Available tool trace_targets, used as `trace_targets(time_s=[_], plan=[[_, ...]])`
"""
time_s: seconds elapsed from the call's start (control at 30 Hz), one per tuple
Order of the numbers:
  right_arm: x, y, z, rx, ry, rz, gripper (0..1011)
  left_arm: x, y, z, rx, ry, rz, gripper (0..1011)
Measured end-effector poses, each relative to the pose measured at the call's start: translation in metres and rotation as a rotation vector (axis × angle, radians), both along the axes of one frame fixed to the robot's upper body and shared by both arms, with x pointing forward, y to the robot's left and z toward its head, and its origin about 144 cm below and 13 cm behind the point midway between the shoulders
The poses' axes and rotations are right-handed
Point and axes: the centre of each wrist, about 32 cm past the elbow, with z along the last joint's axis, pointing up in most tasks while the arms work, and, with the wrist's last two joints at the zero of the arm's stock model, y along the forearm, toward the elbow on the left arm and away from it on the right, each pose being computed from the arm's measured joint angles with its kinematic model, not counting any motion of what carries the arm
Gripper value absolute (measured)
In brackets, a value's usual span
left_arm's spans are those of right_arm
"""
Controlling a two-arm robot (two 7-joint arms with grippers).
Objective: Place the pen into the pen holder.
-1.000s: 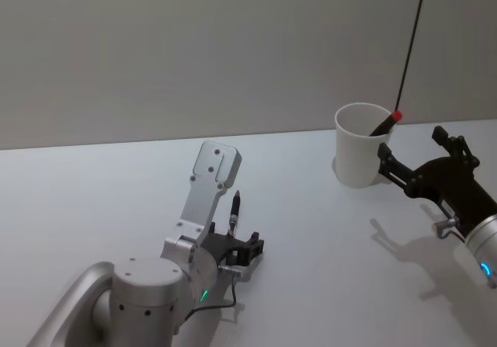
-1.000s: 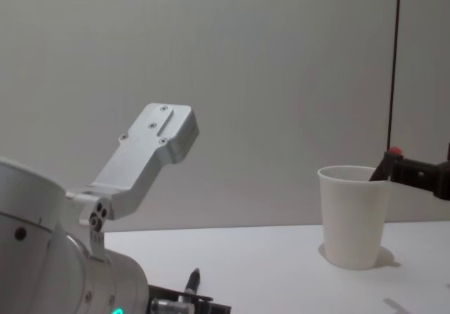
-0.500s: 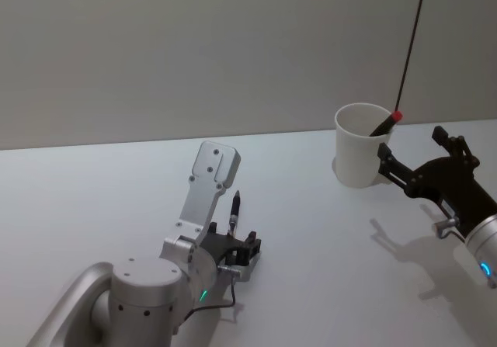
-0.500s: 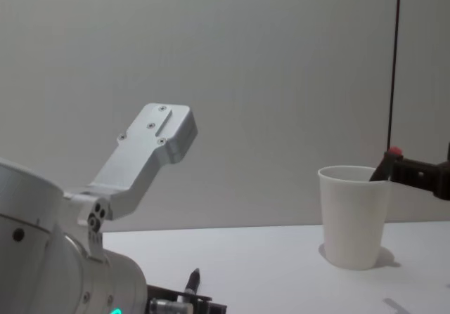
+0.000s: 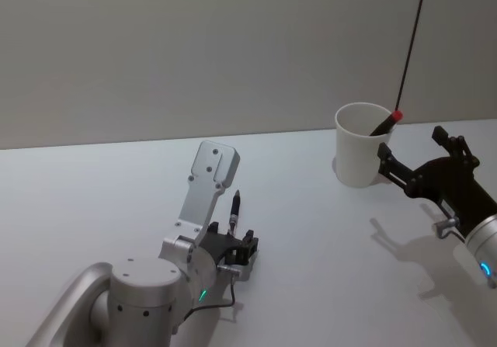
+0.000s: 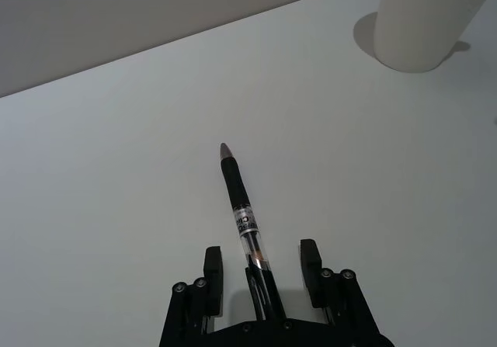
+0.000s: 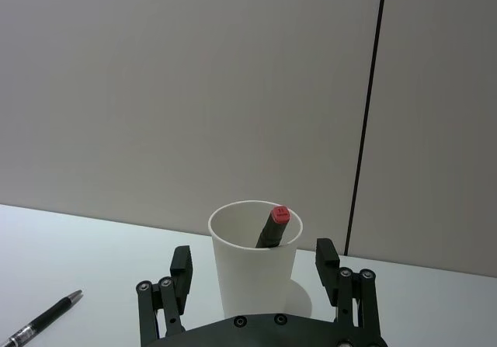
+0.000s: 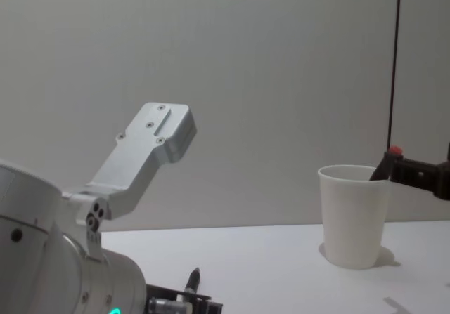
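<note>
Wall point(image 5: 194, 52) plain grey at back, w/ a thin dark vertical line point(image 5: 411, 36) at far right. White tabletop point(image 5: 93, 199) spans the whole front.

Left arm point(image 5: 147, 300), big and silver, comes in at lower left of head view, w/ a flat silver bracket point(image 5: 208, 184) sticking up off the wrist. Left jaws sit low at the tabletop, centre-left, spread wide.

Right arm point(image 5: 466, 207), black w/ a silver end, enters from the right edge. Right jaws also wide apart, level w/ the upper half of the cup point(image 5: 357, 161) and on its right side. One finger is just beside the cup wall; touching or not, can't tell.

Cup is white paper, upright, far right of the tabletop near the back edge, well apart from the left jaws.

Pen point(image 6: 239, 199) has a black grip and a clear barrel w/ a label. It lies on the tabletop btw the left fingers point(image 6: 213, 265) w/ a gap on both sides. Tip points away from the robot, and the rear end is hidden under the jaws' base. Pen is well apart from the cup.

Marker point(image 7: 273, 227), dark w/ a red cap, stands tilted inside the cup. Its cap end leans on the rim at the robot's right, poking just above it.
</note>
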Motion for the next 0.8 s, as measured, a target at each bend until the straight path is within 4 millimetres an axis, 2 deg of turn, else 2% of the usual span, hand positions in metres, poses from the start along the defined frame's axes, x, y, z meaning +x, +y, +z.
trace_targets(time_s=[0.5,0.8], plan=[[0.0000,0.0000,0.0000,0.000,0.000,0.000,1001,-0.0001,0.0003,-0.0001,0.002,-0.003,-0.006,508],[0.0000,0.0000,0.0000,0.000,0.000,0.000,1001,-0.0003,0.0002,-0.0004,0.004,-0.004,-0.014,367]])
